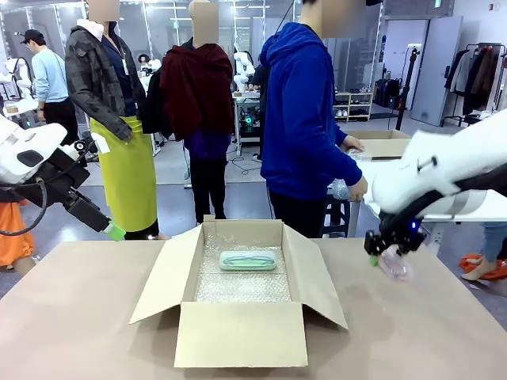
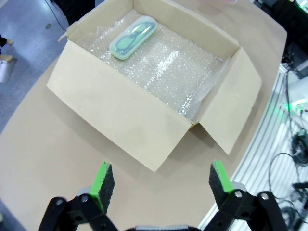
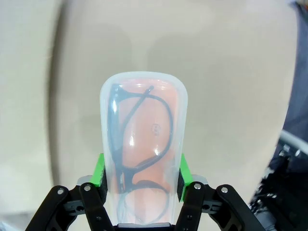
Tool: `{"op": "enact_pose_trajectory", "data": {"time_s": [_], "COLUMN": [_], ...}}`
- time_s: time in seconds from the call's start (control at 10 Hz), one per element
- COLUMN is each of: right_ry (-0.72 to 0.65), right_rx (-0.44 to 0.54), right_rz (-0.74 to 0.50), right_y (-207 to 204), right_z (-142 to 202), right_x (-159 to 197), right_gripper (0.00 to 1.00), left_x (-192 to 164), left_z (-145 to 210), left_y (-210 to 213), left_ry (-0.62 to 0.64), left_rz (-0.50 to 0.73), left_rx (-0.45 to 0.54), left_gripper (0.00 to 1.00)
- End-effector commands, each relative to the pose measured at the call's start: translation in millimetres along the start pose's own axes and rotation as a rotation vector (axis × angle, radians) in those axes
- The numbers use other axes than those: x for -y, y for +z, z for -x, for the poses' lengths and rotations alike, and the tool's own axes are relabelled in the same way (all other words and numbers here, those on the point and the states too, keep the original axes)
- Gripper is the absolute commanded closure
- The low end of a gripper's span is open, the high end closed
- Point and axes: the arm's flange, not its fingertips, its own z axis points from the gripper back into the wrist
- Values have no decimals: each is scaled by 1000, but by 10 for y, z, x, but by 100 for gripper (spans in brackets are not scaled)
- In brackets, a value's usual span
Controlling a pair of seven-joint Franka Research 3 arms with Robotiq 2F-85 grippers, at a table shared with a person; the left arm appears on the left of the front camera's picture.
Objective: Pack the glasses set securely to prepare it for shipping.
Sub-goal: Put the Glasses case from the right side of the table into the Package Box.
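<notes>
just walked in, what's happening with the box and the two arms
The arms are packing eyeglass cases into an open cardboard box lined with bubble wrap. The mint-green case lies inside, toward the far end. The right gripper is shut on the pink case, low near the table right of the box. The left gripper hangs open and empty left of the box. A person in a blue hoodie stands at the far side.

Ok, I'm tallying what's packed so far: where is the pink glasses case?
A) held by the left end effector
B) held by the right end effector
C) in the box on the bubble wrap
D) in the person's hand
B: the right end effector clamps the pink case between its pads; the box holds the mint-green case.
</notes>
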Motion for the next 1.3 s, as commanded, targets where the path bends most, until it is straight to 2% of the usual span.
{"op": "enact_pose_trajectory", "data": {"time_s": [0.0, 0.2, 0.3, 0.4, 0.5, 0.6, 0.7, 1.0, 1.2], "right_ry": [241, 403, 556, 788, 1008, 1089, 1174, 1215, 1203], "right_rx": [-9, -42, -43, -23, -6, -3, -6, 10, 41], "right_rz": [-22, -17, -10, -67, -109, -96, -94, -101, -131], "right_y": [726, 1048, 1190, 1358, 1487, 1479, 1358, 761, 333], "right_z": [185, 201, 144, 48, -129, -248, -400, -546, -508], "right_x": [-303, -511, -708, -1036, -1565, -1886, -2370, -3278, -3480], "right_gripper": [59, 59, 59, 59, 59, 59, 59, 59, 59], "left_x": [-20, -20, -20, -20, -20, -20, -20, -20, -20], "left_z": [11, 11, 11, 11, 11, 11, 11, 11, 11], "left_y": [25, 25, 25, 25, 25, 25, 25, 25, 25], "left_ry": [-16, -16, -16, -16, -16, -16, -16, -16, -16], "left_rz": [16, 16, 16, 16, 16, 16, 16, 16, 16], "left_rx": [5, 5, 5, 5, 5, 5, 5, 5, 5], "left_gripper": [0, 0, 0, 0, 0, 0, 0, 0, 0]}}
